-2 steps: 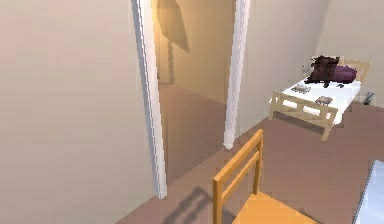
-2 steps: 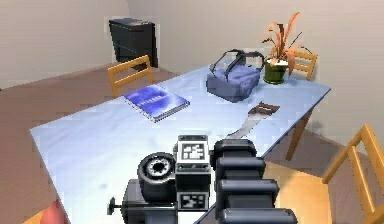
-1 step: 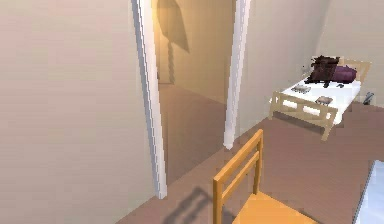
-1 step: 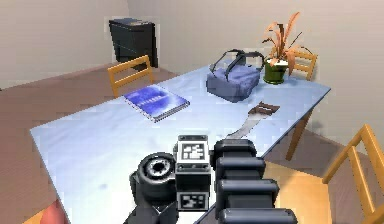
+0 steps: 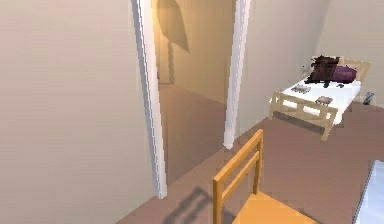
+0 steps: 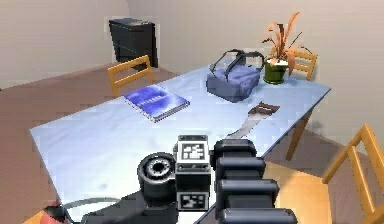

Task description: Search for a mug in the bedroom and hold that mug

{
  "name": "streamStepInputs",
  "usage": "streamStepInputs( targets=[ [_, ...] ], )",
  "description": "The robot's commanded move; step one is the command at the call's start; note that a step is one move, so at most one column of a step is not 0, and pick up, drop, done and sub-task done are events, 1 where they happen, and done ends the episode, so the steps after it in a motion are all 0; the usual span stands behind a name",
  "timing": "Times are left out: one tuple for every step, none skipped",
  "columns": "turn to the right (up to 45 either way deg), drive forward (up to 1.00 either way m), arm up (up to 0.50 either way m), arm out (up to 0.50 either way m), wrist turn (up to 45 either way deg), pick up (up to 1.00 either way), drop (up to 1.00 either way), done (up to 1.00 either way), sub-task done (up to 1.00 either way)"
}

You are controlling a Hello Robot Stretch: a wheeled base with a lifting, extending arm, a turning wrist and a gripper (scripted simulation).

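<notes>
In the arm side view my arm (image 6: 235,185) rises from the bottom edge, with its two white marker squares (image 6: 192,170). Left of them sits the gripper's dark body (image 6: 155,180), and the gripper (image 6: 70,212) reaches toward the bottom left corner, low against the pale blue table (image 6: 100,125). Its far end is hard to make out, so I cannot tell whether it holds anything. In the forward view an open doorway (image 5: 195,90) stands ahead, and a bed (image 5: 320,100) lies at the right with a dark heap (image 5: 325,68) and a purple pillow (image 5: 345,72) on it.
On the table lie a blue book (image 6: 155,100), a grey-blue bag (image 6: 235,78), a potted plant (image 6: 280,50) and a dark flat item (image 6: 255,112). Wooden chairs (image 6: 130,72) stand around it, with a black cabinet (image 6: 132,40) behind. A wooden chair (image 5: 245,185) is close ahead.
</notes>
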Motion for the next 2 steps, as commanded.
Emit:
streamStepInputs(
  targets=[
    [0.0,0.00,0.00,0.00,45.0,0.00,0.00,0.00,0.00],
    [0.0,0.00,0.00,0.00,15.0,0.00,0.00,0.00,0.00]
  ],
)
